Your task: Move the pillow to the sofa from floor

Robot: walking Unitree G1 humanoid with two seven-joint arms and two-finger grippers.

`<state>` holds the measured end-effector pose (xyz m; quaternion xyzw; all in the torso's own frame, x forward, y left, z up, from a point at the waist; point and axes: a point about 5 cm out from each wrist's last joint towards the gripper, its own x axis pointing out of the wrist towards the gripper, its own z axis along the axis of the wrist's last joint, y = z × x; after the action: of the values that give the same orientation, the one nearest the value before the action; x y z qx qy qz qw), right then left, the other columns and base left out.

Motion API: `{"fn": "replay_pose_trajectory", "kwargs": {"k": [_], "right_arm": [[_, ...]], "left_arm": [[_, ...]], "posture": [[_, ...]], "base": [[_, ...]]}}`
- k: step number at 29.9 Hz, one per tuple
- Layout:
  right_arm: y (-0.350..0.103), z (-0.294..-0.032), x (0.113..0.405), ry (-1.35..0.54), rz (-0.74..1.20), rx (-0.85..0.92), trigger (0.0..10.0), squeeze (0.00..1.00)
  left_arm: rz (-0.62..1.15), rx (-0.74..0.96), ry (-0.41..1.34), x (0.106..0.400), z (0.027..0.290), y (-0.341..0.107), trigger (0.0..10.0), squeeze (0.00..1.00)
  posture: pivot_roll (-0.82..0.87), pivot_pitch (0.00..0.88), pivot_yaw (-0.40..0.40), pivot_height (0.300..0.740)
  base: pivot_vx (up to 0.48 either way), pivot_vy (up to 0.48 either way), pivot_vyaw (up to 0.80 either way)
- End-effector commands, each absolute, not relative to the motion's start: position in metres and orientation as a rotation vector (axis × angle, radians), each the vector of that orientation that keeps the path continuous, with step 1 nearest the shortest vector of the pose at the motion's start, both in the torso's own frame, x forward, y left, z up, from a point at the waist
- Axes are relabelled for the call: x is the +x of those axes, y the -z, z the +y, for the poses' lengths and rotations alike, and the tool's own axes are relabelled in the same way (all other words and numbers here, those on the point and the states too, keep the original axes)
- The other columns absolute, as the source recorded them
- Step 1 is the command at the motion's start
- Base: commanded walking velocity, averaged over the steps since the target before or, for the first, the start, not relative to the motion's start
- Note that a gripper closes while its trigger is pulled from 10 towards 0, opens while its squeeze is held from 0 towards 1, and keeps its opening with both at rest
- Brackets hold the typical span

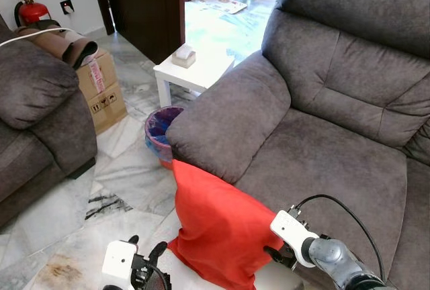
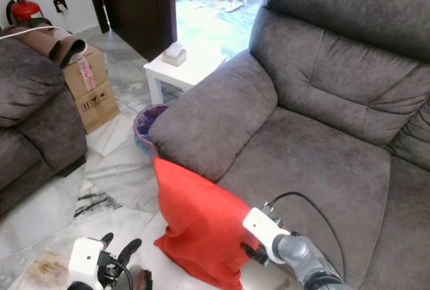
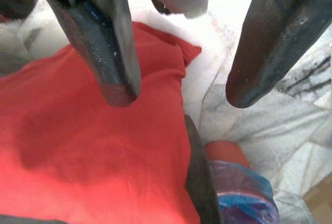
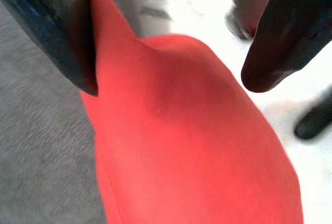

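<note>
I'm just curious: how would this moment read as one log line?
red pillow: on floor, leaning against sofa | left gripper: open, beside it | right gripper: open, at pillow

Grey-veined white marble floor [image 1: 127,169]; small white side table [image 1: 195,70]; brown cardboard box [image 1: 102,90]; dark wooden door [image 1: 144,5]; red fire extinguisher [image 1: 30,9].

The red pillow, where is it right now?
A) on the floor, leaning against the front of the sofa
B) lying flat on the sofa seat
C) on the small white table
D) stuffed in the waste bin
A: the red pillow stands on the marble floor, propped against the front of the grey sofa, with the right gripper at one side of it and the left gripper near the other.
</note>
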<state>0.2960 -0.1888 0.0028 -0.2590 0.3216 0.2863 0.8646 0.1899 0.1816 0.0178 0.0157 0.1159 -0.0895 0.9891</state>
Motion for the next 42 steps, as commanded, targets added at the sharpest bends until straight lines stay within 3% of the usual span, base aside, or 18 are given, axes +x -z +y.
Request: {"fn": "replay_pose_trajectory", "kwargs": {"k": [1,3,16,17,18,26,42], "right_arm": [[0.003,-0.188,0.290,-0.578,0.681,-0.467,10.0,0.00],[0.002,-0.185,0.292,-0.537,0.654,-0.368,10.0,0.00],[0.010,-0.176,0.284,-0.468,0.621,-0.249,10.0,0.00],[0.010,-0.176,0.284,-0.462,0.615,-0.228,9.2,0.00],[0.009,-0.176,0.284,-0.455,0.597,-0.212,0.0,0.00],[0.009,-0.180,0.283,-0.383,0.560,-0.143,0.0,0.00],[0.004,-0.184,0.285,-0.391,0.524,-0.177,0.0,0.00]], "left_arm": [[0.259,0.041,0.189,0.184,0.183,-0.016,10.0,0.00],[0.263,0.045,0.184,0.180,0.185,-0.017,10.0,0.00],[0.274,0.047,0.186,0.174,0.185,-0.021,10.0,0.00],[0.274,0.047,0.187,0.174,0.184,-0.022,10.0,0.00],[0.275,0.047,0.188,0.174,0.184,-0.022,10.0,0.00],[0.274,0.045,0.181,0.174,0.184,-0.023,10.0,0.00],[0.271,0.044,0.185,0.179,0.185,-0.025,10.0,0.00]], "posture": [[0.21,0.213,-0.062,0.650],[0.22,0.224,-0.060,0.650],[0.22,0.240,-0.051,0.650],[0.22,0.240,-0.051,0.650],[0.22,0.244,-0.050,0.650],[0.22,0.240,-0.052,0.650],[0.21,0.230,-0.053,0.650]], "base": [[0.000,0.000,0.00],[0.000,0.000,0.00],[0.000,0.000,0.00],[0.000,0.000,0.00],[0.000,0.000,0.00],[0.000,0.000,0.00],[0.000,0.000,0.00]]}}
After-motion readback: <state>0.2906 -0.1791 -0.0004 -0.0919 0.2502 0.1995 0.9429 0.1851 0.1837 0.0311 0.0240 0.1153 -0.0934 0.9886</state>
